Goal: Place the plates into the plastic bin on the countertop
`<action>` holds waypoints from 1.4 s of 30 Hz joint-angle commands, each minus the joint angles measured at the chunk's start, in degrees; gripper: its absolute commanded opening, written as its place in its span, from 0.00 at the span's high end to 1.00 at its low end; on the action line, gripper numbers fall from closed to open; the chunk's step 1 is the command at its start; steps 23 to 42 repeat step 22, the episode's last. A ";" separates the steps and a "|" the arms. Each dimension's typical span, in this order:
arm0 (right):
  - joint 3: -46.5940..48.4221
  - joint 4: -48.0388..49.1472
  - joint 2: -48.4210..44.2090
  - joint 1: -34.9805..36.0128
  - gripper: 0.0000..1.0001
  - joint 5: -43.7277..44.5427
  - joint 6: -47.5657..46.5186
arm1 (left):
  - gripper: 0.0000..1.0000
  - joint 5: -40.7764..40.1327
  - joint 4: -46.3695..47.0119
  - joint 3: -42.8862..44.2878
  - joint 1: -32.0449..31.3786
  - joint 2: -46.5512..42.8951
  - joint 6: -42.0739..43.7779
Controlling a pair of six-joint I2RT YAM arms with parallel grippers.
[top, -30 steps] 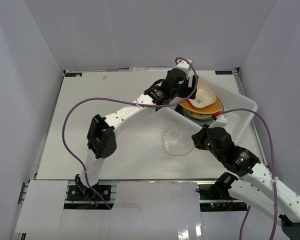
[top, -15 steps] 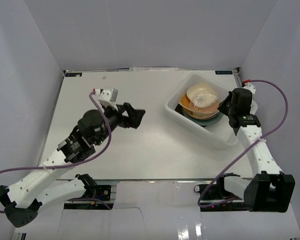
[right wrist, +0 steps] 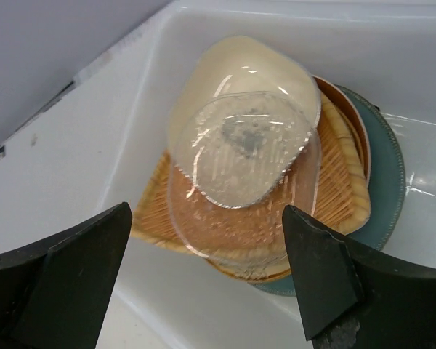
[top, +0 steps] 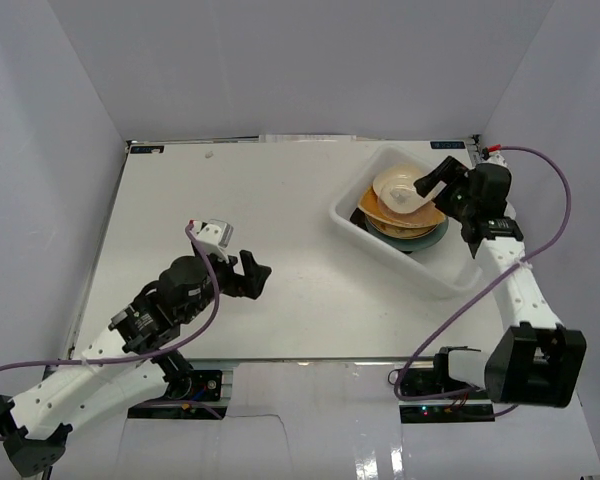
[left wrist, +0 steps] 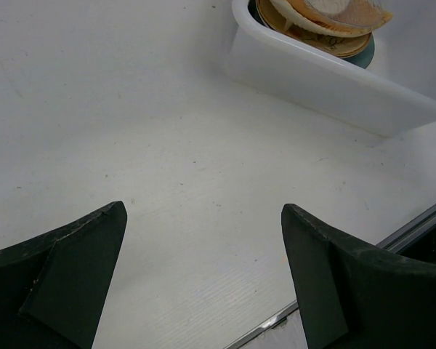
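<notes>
The plastic bin (top: 458,272) stands at the right of the countertop (top: 280,200). It holds a stack of plates (top: 405,205). In the right wrist view a clear glass dish (right wrist: 240,167) lies tilted on top, over a cream plate (right wrist: 236,69), an orange woven plate (right wrist: 341,182) and a teal plate (right wrist: 389,167). My right gripper (top: 435,178) (right wrist: 206,214) hovers open just above the glass dish and holds nothing. My left gripper (top: 257,272) (left wrist: 202,209) is open and empty over the bare countertop, well left of the bin (left wrist: 312,73).
White walls close in the countertop on three sides. A metal rail (left wrist: 414,222) runs along the near edge. Purple cables (top: 550,200) loop off both arms.
The clear glass dish, on the countertop a second ago, now lies on the stack in the bin. My right gripper has opened above it. The left arm pulled back from the bin.
</notes>
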 commanded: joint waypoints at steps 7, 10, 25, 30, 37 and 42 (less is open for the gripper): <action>-15.18 -0.58 -28.71 13.00 0.10 -15.80 -5.90 | 0.02 2.41 1.28 -0.50 0.08 -1.49 0.20; -22.39 -0.84 -37.33 18.10 0.10 -21.33 -5.20 | 0.02 2.59 2.16 -1.12 0.08 -4.21 -0.33; -30.94 -4.45 -54.40 20.13 0.10 -26.99 -5.72 | 0.02 -1.36 0.68 -2.79 0.08 -9.84 -5.60; -30.94 -4.45 -54.40 20.13 0.10 -26.99 -5.72 | 0.02 -1.36 0.68 -2.79 0.08 -9.84 -5.60; -30.94 -4.45 -54.40 20.13 0.10 -26.99 -5.72 | 0.02 -1.36 0.68 -2.79 0.08 -9.84 -5.60; -30.94 -4.45 -54.40 20.13 0.10 -26.99 -5.72 | 0.02 -1.36 0.68 -2.79 0.08 -9.84 -5.60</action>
